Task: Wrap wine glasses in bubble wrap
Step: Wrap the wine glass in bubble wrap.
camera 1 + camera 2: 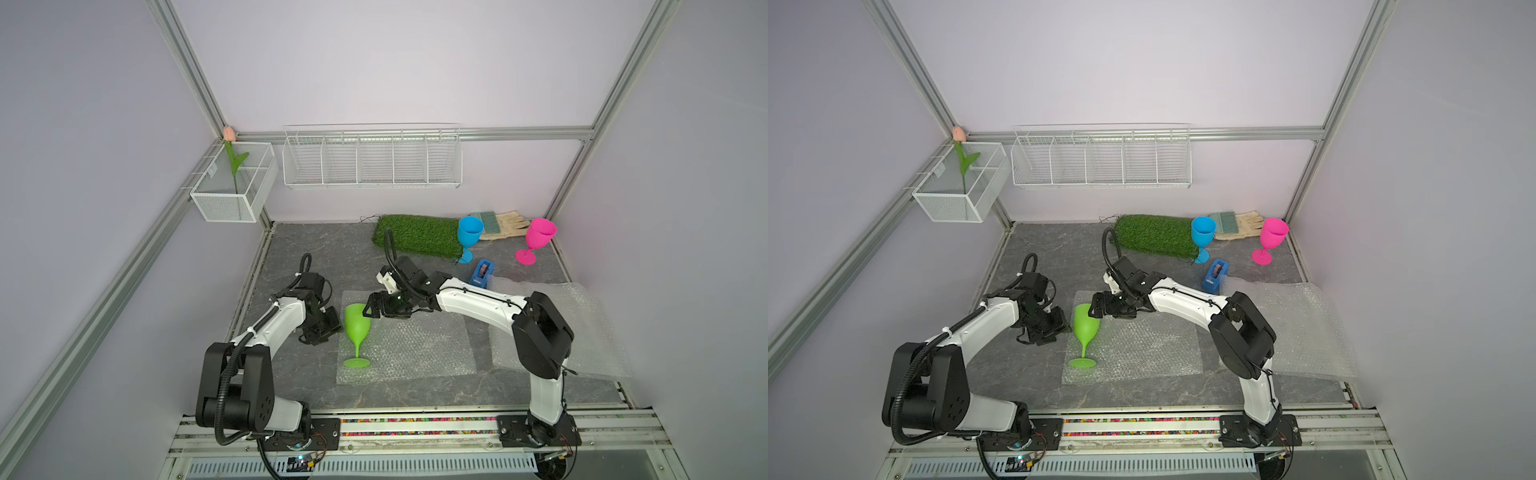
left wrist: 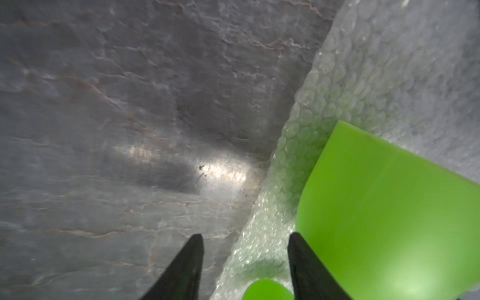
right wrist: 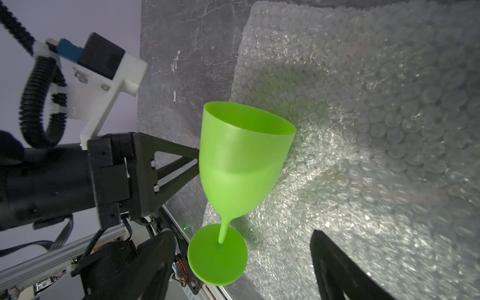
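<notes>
A lime green wine glass [image 1: 356,328] [image 1: 1086,326] stands upright on the left edge of a flat sheet of bubble wrap [image 1: 415,349] [image 3: 363,130]. My left gripper [image 1: 332,324] [image 2: 244,235] is beside its bowl [image 2: 389,220] on the left. Its fingers are apart over the wrap's edge, nothing gripped; the bowl lies outside one finger. My right gripper [image 1: 372,309] [image 3: 241,232] hangs wide open just right of the bowl's rim [image 3: 241,161], holding nothing. A blue wine glass [image 1: 469,232] and a pink one [image 1: 539,233] stand at the back right.
More bubble wrap [image 1: 590,324] lies flat on the right side of the table. A blue tape dispenser [image 1: 482,272], a green grass mat [image 1: 415,235] and a work glove [image 1: 505,224] sit at the back. A wire rack [image 1: 372,158] and a mesh box [image 1: 232,183] hang on the walls.
</notes>
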Tool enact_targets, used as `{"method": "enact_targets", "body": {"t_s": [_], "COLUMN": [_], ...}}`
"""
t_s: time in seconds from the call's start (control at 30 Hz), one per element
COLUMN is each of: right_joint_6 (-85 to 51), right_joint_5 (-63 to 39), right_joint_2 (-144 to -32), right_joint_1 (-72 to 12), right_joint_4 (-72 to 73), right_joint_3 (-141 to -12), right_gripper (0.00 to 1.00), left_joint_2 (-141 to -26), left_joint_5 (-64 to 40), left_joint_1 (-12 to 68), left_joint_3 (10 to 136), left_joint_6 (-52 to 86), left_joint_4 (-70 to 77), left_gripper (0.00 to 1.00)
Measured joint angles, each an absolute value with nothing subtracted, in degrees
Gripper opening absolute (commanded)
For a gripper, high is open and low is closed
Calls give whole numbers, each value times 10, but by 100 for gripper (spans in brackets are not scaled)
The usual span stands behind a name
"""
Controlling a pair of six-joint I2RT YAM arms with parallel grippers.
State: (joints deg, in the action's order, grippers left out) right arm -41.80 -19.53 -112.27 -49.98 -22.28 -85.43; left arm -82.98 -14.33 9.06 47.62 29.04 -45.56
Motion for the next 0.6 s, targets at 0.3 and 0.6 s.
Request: {"method": "enact_targets", "body": {"t_s": [0.3,0.6], "right_joint_6": [-420,-420], "right_joint_5": [-191,-182], "right_joint_2": [-1136,-1136], "right_joint_1": [-500,-498], "right_joint_4": [-229,-242], "right_joint_3": [-854,-855], "right_gripper": [83,83], "left_joint_2": [-870,-880], "left_joint_5": [-165,-175], "left_joint_1": [91,90], "left_joint_3": [455,454], "left_joint_6": [292,275], "left_joint_4": [-401,-380], "left_gripper": [30,0]}}
